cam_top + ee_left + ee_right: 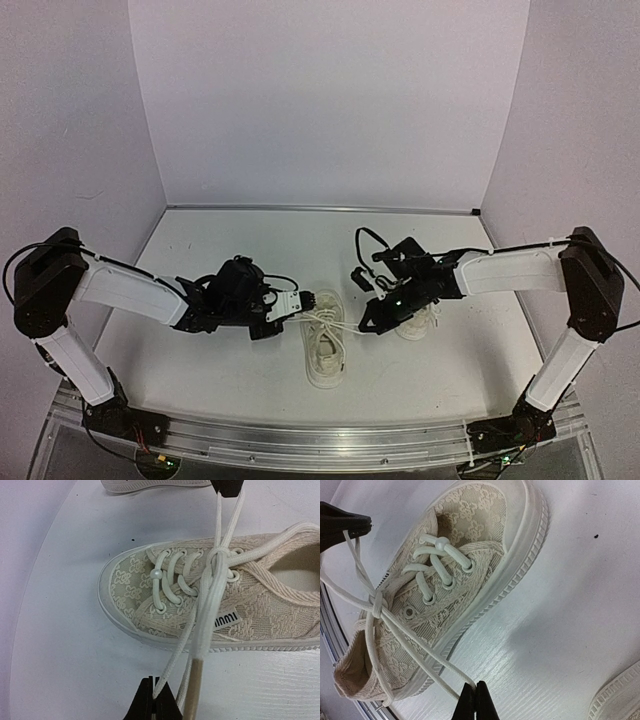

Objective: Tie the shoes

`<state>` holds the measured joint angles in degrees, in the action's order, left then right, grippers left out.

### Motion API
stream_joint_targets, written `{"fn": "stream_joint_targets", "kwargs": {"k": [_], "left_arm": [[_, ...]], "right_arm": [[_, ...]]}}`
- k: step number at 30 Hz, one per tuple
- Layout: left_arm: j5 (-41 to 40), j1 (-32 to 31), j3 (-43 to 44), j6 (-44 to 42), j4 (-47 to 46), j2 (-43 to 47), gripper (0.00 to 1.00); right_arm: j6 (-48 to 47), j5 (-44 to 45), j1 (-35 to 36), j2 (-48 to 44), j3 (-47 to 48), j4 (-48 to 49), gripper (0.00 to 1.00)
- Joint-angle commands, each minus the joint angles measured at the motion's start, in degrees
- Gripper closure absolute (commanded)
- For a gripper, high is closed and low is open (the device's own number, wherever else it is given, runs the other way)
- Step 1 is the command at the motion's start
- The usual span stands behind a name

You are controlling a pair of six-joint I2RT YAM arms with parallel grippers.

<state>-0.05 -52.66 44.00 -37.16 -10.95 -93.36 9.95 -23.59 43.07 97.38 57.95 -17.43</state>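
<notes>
Black fingertips of the left gripper (152, 704) are pressed together at the bottom edge of the left wrist view, pinching one strand of the thin white lace (210, 595). A second strand with a tan tip hangs just beside them. At the bottom of its own view, the right gripper (475, 702) is likewise closed on a strand. Both held strands run straight to a single crossing over the tongue of the laced shoe (325, 345), which lies at the centre of the overhead view between the two grippers. Its long axis runs up and down that frame, with the toe toward the top. The upper is cream woven fabric with a raised floral pattern, and the eyelets are ringed in white. A small white bead sits on the lace bar nearest the toe, and the white rubber sole has a ribbed edge. The second shoe (415, 322) lies just to its right, partly under the right arm. Both rest on a white table (230, 370) with faint wood grain, enclosed by plain pale lilac walls (330, 100).
</notes>
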Motion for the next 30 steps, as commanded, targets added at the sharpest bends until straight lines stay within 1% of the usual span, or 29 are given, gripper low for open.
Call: {"fn": "stream_joint_targets", "kwargs": {"k": [1, 22, 24, 26, 30], "left_arm": [[-8.99, 3.36, -2.05, 1.65, 2.32, 3.14, 1.00], [-12.18, 5.43, -3.95, 2.64, 1.72, 5.56, 1.00], [-10.69, 5.47, -3.55, 3.00, 1.96, 5.68, 1.00], [-7.24, 5.15, -1.99, 3.43, 2.61, 4.85, 1.00], [-2.18, 1.74, 1.74, 3.87, 1.97, 1.91, 1.00]], "right_arm": [[0.41, 8.17, -1.04, 1.35, -2.23, -8.58, 1.00], [1.31, 14.09, -1.06, 1.22, -2.32, -10.18, 1.00], [1.05, 13.20, -1.03, 1.15, -2.18, -10.06, 1.00], [0.43, 10.10, -0.35, 1.55, -0.94, -9.41, 1.00], [-0.37, 5.76, 4.25, 3.49, 4.14, -8.45, 1.00]]}}
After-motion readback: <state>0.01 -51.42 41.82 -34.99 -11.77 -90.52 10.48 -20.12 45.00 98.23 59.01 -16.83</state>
